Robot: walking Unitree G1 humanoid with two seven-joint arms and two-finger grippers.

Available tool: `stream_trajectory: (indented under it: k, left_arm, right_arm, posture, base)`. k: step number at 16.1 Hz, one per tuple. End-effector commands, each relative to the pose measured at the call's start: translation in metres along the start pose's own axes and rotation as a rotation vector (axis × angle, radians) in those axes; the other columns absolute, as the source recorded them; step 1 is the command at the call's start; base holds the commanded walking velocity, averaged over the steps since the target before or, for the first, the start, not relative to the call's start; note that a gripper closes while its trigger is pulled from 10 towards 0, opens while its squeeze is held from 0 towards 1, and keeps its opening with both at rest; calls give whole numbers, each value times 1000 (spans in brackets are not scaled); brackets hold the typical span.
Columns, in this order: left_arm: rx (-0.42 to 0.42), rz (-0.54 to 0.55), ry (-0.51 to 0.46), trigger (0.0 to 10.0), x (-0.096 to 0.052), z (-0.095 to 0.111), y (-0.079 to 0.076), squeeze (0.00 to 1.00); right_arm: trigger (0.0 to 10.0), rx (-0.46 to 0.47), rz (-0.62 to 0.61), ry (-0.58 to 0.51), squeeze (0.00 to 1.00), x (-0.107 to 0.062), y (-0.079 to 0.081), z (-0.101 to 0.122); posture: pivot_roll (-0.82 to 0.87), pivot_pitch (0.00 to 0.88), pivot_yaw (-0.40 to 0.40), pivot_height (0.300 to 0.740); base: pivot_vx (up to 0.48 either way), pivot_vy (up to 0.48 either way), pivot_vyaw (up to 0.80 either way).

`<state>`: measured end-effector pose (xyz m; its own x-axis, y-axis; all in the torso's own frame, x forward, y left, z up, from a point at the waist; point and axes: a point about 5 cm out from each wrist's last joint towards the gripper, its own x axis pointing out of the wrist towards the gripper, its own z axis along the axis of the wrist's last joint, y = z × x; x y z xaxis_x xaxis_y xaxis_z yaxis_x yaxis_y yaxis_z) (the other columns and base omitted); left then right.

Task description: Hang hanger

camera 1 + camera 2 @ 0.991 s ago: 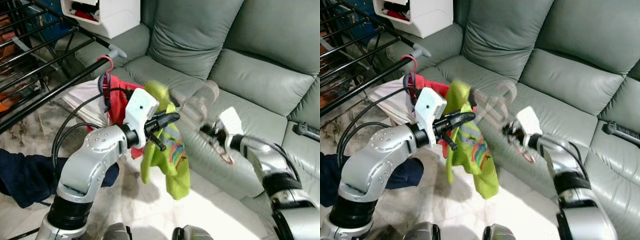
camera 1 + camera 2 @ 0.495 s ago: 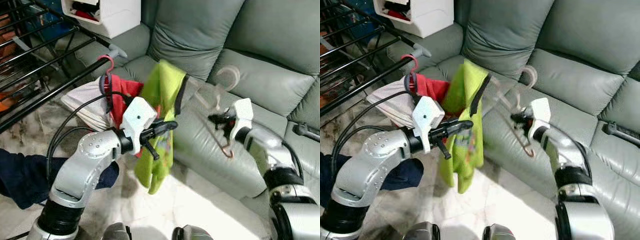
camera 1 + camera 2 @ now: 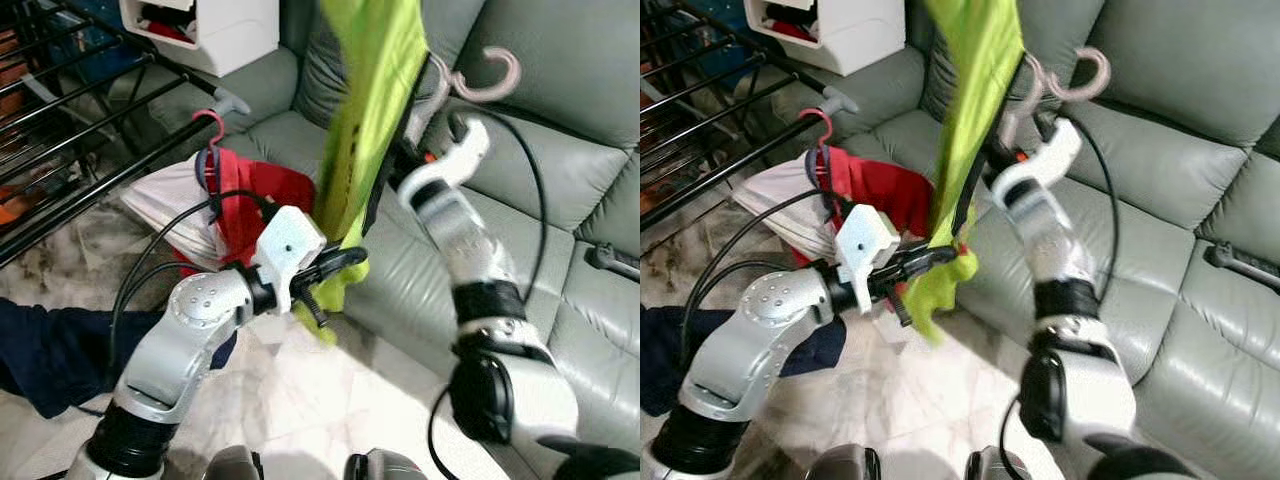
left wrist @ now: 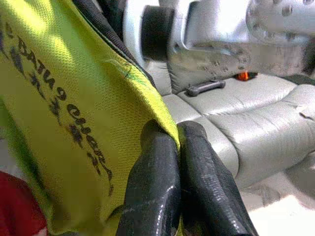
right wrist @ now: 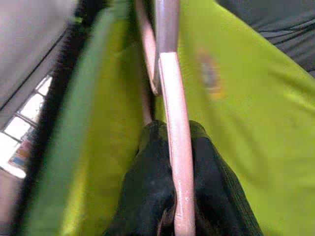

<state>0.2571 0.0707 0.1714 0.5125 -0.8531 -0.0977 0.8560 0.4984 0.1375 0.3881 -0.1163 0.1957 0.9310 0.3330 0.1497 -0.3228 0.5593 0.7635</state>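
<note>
**Both tools grip a lime-green shirt and its pink hanger above the sofa**

The right tool (image 5: 167,196) is raised high in front of the grey sofa (image 3: 560,170), its two black fingers (image 5: 147,182) closed on the bar of a pale pink hanger (image 5: 170,123). The hanger's hook (image 3: 490,85) curls above the right wrist, level with the sofa's back cushions. A lime-green shirt (image 3: 370,110) hangs on the hanger and stretches down in a long, narrow drape to the left tool (image 4: 179,182), which is lower and out in front of the sofa's front edge. The left tool's fingers (image 4: 152,182) are pressed together on the shirt's dark-trimmed neckline, which bears dark printed lettering.

Behind the left arm, a red garment (image 3: 255,205) hangs on a red hanger (image 3: 212,128) hooked over a black drying rack (image 3: 90,150). A pale cloth (image 3: 165,205) is just beside it. A dark blue cloth (image 3: 50,350) lies on the marble floor (image 3: 330,400). A white box (image 3: 215,30) is at the sofa's left end.
</note>
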Motion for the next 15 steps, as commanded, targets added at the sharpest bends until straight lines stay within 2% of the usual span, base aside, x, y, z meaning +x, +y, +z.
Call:
stream_trajectory:
  k: [1,2,3,4,5,6,9,12,15]
  left_arm:
    - [-16,-83,99,10000,2,-21,-14,0]
    - [25,-86,126,10000,2,-26,-16,0]
    - [34,-87,131,10000,2,-26,-16,0]
    - [39,-83,131,10000,2,-27,-16,0]
    - [65,-41,138,10000,2,-27,-9,0]
    - [98,2,133,10000,1,-26,-1,0]
    - [153,129,82,10000,3,-17,17,0]
    - [194,208,58,10000,1,-12,27,0]
    - [226,300,23,10000,-1,-6,39,0]
  right_arm:
    - [10000,-61,82,-124,0,7,27,35]
    - [10000,-250,127,-75,0,7,34,27]
    - [10000,-296,138,-63,0,6,35,25]
    - [10000,-362,164,2,0,5,36,17]
    - [10000,-595,237,172,0,-4,32,-6]
    - [10000,-720,246,285,0,-14,20,-20]
    - [10000,-788,179,482,0,-35,-11,-32]
    - [10000,-896,86,509,0,-52,-38,-19]
    - [10000,-926,-34,593,0,-75,-64,-15]
  posture:
    - [-26,18,-24,740]
    - [-26,18,-24,740]
    - [-26,18,-24,740]
    - [-26,18,-24,740]
    - [-23,15,-26,740]
    - [-23,15,-26,740]
    - [-26,18,-25,740]
    - [-25,18,-27,740]
    - [-25,19,-29,740]
  base:
    - [0,0,0]
    - [0,0,0]
    - [0,0,0]
    - [0,0,0]
    - [0,0,0]
    - [0,0,0]
    - [0,0,0]
    - [0,0,0]
    - [0,0,0]
